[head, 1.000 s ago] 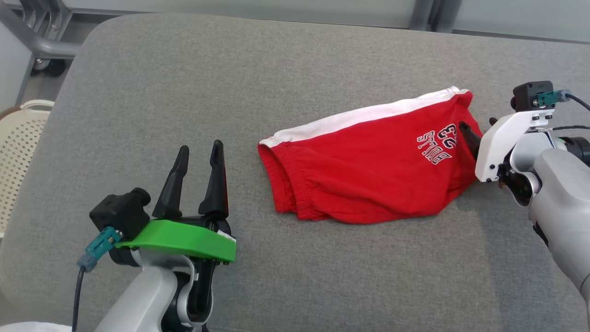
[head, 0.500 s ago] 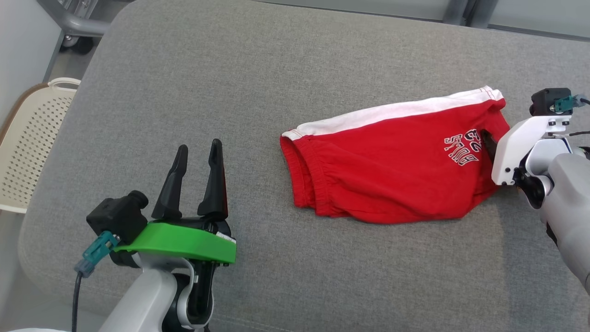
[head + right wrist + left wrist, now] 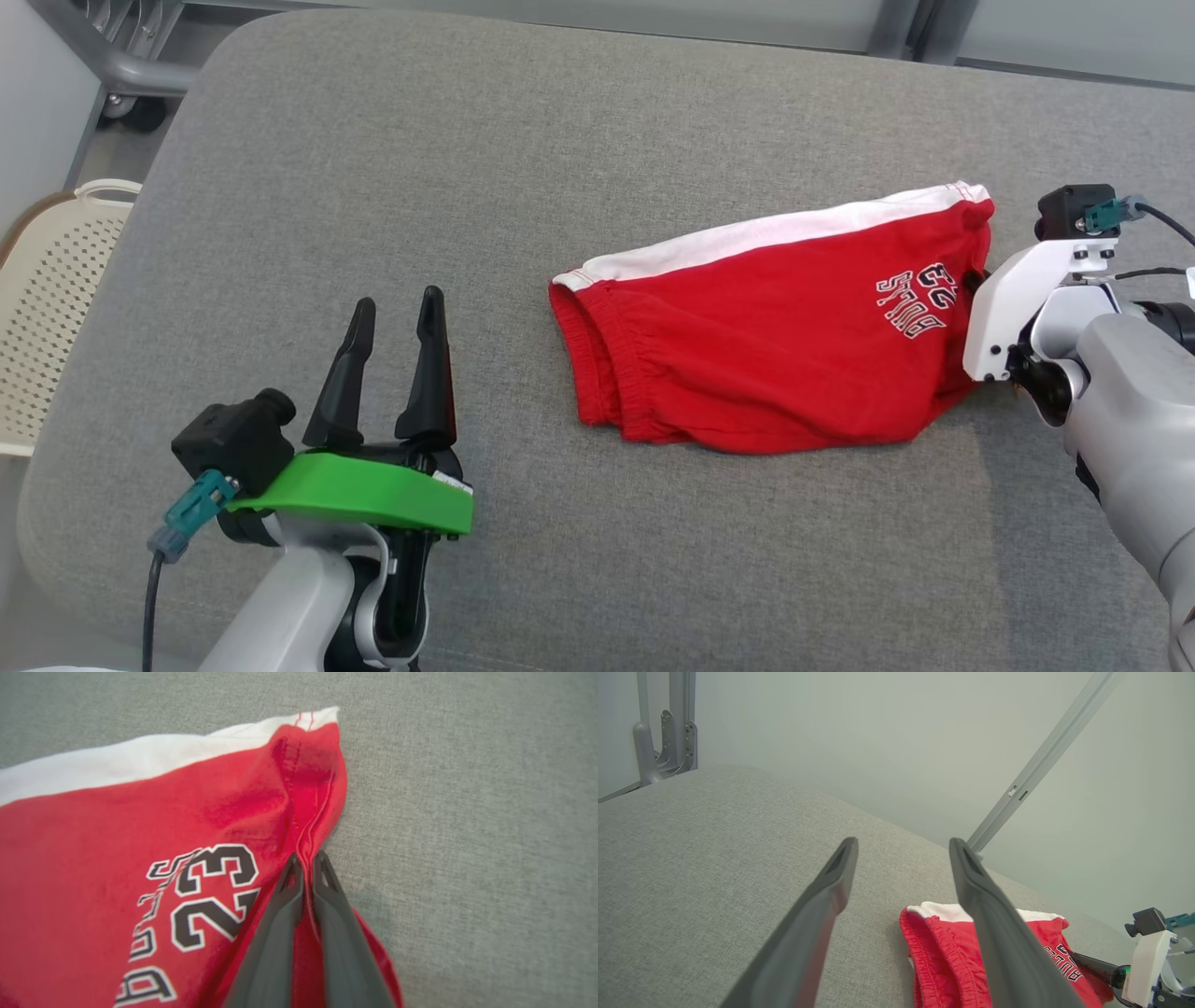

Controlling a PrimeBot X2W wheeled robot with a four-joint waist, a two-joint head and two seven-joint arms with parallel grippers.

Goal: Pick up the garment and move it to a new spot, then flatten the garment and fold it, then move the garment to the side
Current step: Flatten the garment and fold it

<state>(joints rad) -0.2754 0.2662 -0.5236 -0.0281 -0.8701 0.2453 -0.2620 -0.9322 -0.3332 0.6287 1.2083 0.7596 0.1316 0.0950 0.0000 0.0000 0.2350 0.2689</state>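
The garment (image 3: 775,336) is a pair of red shorts with a white stripe and a printed number, lying on the grey cushion (image 3: 467,187) right of centre. My right gripper (image 3: 306,861) is shut on the garment's (image 3: 140,826) red hem at its right edge, the fabric pinched into a ridge between the two fingers. In the head view that gripper (image 3: 978,278) is mostly hidden behind its white wrist housing. My left gripper (image 3: 392,313) stands open at the lower left, well apart from the shorts, nothing between its fingers (image 3: 831,891). The shorts' elastic waistband (image 3: 934,942) faces it.
A cream perforated basket (image 3: 47,299) stands beyond the cushion's left edge. A grey metal frame with a caster (image 3: 121,84) is at the back left. A slanted grey rail (image 3: 1041,760) runs along the pale wall behind.
My right gripper has closed on the garment's right hem, where it stood open before. The head camera has shifted, so the whole scene moved sideways. The left gripper has not moved.
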